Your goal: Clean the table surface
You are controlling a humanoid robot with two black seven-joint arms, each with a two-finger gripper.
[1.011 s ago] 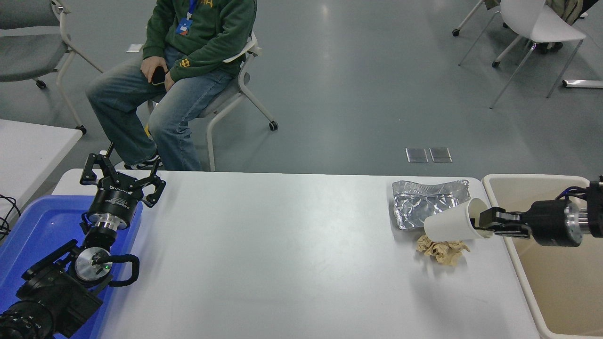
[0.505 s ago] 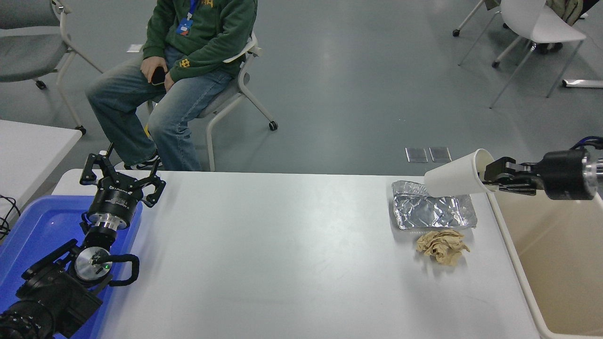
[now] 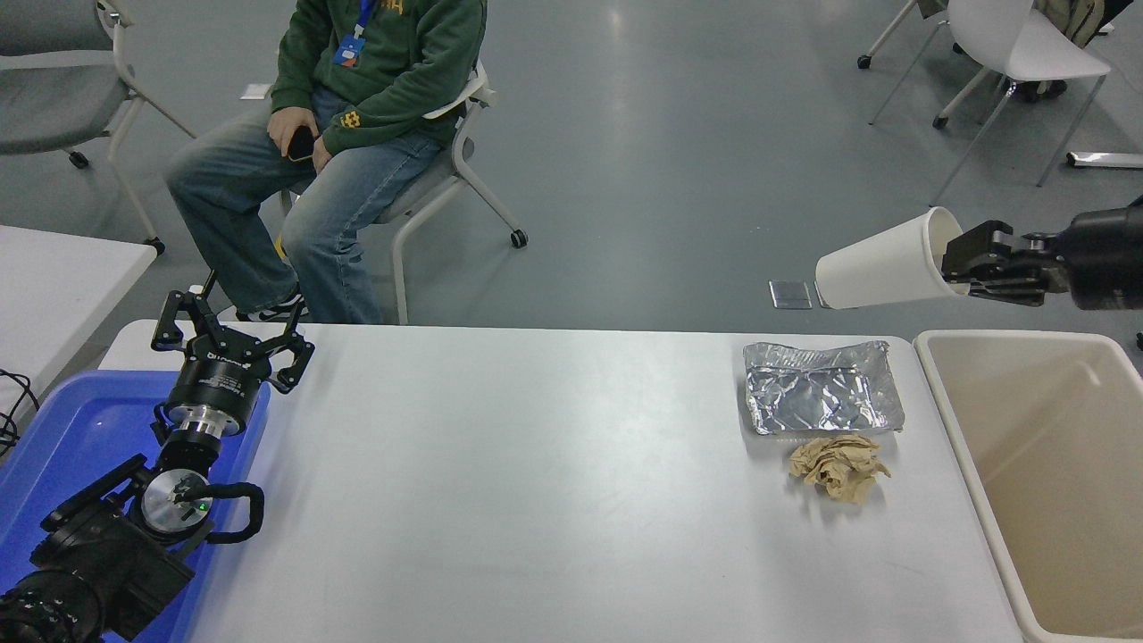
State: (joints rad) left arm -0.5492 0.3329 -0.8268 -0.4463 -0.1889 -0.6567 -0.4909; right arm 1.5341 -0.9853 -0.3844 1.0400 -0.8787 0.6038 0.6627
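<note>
Worktop surface [image 3: 554, 482] filling the lower middle of the frame, with one piece of litter being carried off it.

Nearest, at the lower left, the left tool [image 3: 230, 338] is parked above a blue tray [image 3: 54, 429], its fingers spread wide. Toward the right, a crumpled brown paper [image 3: 839, 466] and a foil wrapper [image 3: 820, 388] are lying close together on the surface beside the beige bin [image 3: 1054, 464]. Farther back, at the right edge, the right tool [image 3: 960, 261] is gripping the rim of a white paper cup [image 3: 884, 268], tipped sideways in the air beyond the bin's far rim. The step looks like disposal; the next move calls for bringing the cup over the bin before letting go. The right arm is cut off by the frame, and the cup's inside is hidden.
</note>
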